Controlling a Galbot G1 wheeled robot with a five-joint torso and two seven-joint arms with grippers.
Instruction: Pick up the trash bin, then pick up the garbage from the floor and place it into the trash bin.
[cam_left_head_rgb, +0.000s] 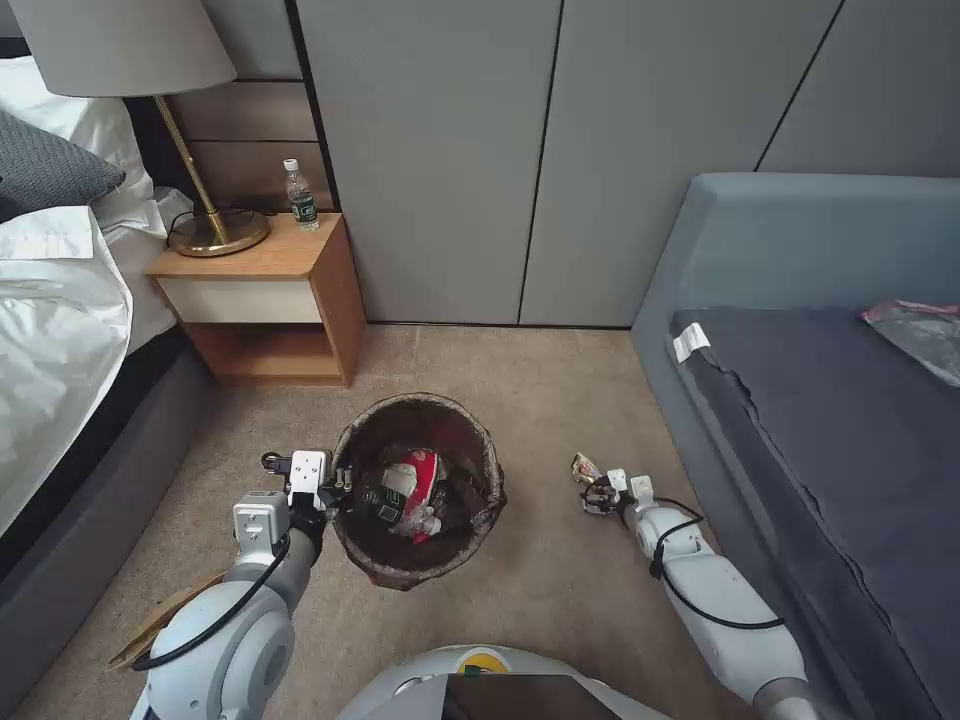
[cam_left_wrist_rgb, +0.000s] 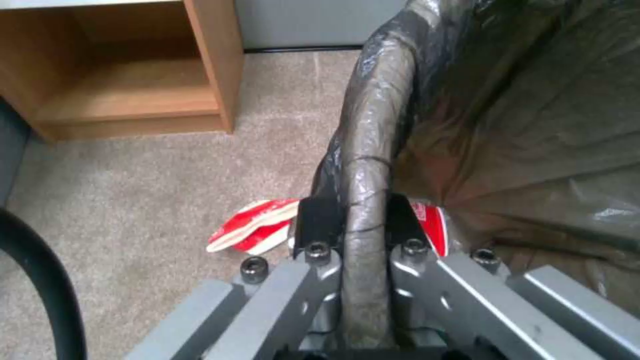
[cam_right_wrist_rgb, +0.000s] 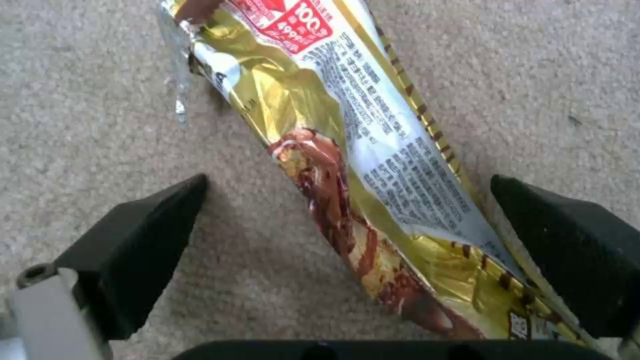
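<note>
R. gripper (cam_right_wrist_rgb: 347, 260) spread wide astride gold snack wrapper (cam_right_wrist_rgb: 347, 150) on carpet — its length running away between the fingers; L. gripper (cam_left_wrist_rgb: 353, 225) (bin-side) pinches trash bin (cam_left_head_rgb: 415, 490) rim.

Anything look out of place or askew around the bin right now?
One thing: a red-white carton lies on the carpet just outside the trash bin, beside where the left tool clamps the rim. A tan cardboard piece also lies by the bed. The right tool is open around a gold wrapper.
</note>
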